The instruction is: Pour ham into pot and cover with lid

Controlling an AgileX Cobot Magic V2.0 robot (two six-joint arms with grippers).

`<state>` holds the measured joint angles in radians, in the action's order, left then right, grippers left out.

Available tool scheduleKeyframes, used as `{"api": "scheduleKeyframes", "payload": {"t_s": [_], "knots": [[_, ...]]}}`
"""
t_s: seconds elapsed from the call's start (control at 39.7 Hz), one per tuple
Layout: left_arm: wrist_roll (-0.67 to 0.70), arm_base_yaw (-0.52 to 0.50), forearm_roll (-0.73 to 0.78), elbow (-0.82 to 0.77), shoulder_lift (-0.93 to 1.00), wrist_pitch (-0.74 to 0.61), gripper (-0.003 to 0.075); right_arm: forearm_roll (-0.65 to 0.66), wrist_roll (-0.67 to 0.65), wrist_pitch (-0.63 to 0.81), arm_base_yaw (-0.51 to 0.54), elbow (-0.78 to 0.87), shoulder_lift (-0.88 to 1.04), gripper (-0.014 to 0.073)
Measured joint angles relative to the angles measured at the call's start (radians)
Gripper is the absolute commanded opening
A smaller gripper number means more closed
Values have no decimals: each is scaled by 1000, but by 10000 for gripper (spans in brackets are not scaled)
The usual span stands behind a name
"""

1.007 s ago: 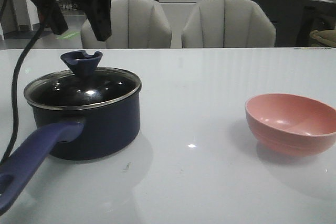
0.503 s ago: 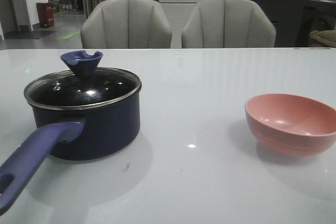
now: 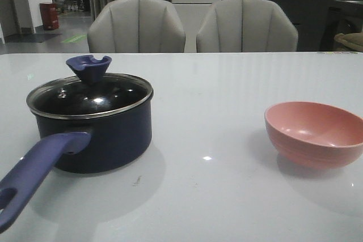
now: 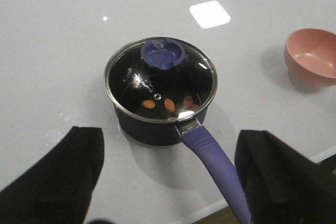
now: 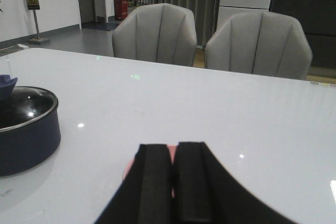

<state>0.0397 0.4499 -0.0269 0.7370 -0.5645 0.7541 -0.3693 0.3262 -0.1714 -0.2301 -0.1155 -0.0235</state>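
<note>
Left gripper (image 4: 168,182) has lifted clear, fingers wide, leaving the round glass lid (image 3: 91,96) seated on the dark navy saucepan (image 3: 96,140). Orange-pink ham slices (image 4: 169,103) show inside; right gripper (image 5: 173,182) is pinched closed on nothing, so the job looks done.

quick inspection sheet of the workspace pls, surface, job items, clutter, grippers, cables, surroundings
surface: white glossy table, light glare spots, a small dark mark in front of the pot.
job's things: pot upright, handle toward the camera; lid seated on its rim; ham visible through the glass, inside the pot.
clutter: pink bowl, appears empty, standing apart from the pot.
grippers: left gripper open, above the pot, holding nothing; right gripper shut, empty, above the bowl.
cables: nothing seen.
surroundings: two grey chairs behind the table, dark counter beyond.
</note>
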Motion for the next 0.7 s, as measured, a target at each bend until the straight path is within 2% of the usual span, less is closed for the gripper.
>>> {"api": "scheduleKeyframes", "payload": {"t_s": [0.08, 0.13, 0.3, 0.48, 0.7], "knots": [[0, 0, 0, -84, 128, -10, 487, 0, 0, 0, 0, 0, 0, 148], [0, 0, 0, -121, 188, -12, 423, 0, 0, 0, 0, 0, 0, 148], [0, 0, 0, -237, 406, -5, 115, 0, 0, 0, 0, 0, 0, 148], [0, 0, 0, -302, 523, 0, 120, 0, 0, 0, 0, 0, 0, 148], [-2, 0, 0, -323, 535, -10, 119, 0, 0, 0, 0, 0, 0, 148]]}}
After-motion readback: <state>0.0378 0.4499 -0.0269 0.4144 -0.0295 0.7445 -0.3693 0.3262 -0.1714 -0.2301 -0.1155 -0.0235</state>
